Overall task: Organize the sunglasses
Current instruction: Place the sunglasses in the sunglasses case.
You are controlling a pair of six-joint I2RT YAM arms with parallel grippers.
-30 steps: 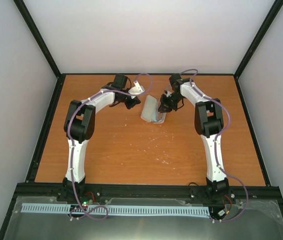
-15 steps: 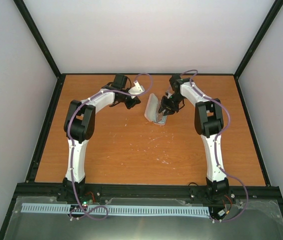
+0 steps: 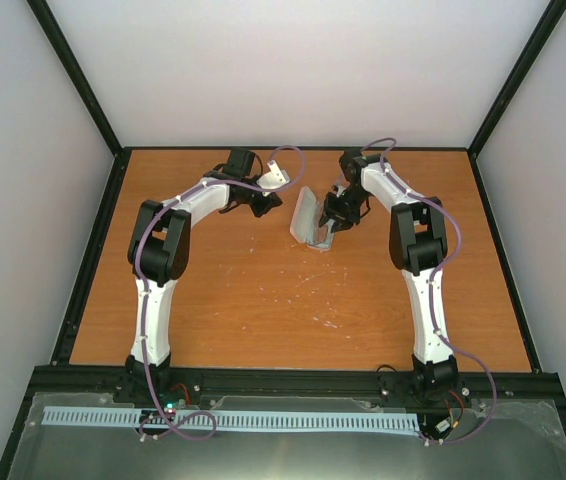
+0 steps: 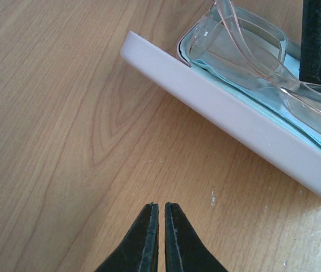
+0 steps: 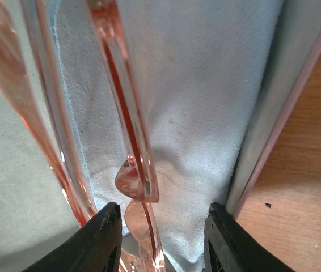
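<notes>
The translucent amber sunglasses point(image 4: 262, 62) lie in the open pink case point(image 4: 234, 122) on the light blue cloth point(image 5: 206, 85). In the top view the case point(image 3: 305, 218) sits at the table's far middle, its lid tilted up. My right gripper point(image 3: 331, 222) is open and reaches into the case. Its fingers stand wide apart on either side of a folded arm of the sunglasses point(image 5: 129, 130) without pressing on it. My left gripper point(image 3: 268, 205) is shut and empty. In the left wrist view it point(image 4: 161, 207) hovers over bare wood just short of the case lid.
The pink case rim point(image 5: 274, 113) runs close beside my right finger, with the wooden tabletop point(image 5: 308, 187) beyond it. Black frame rails border the table point(image 3: 93, 260). White scuff marks dot the wood at the middle point(image 3: 313, 280).
The case lid has tipped up more upright, and the right gripper has shifted slightly right and toward the front over the case. The left arm has not moved.
</notes>
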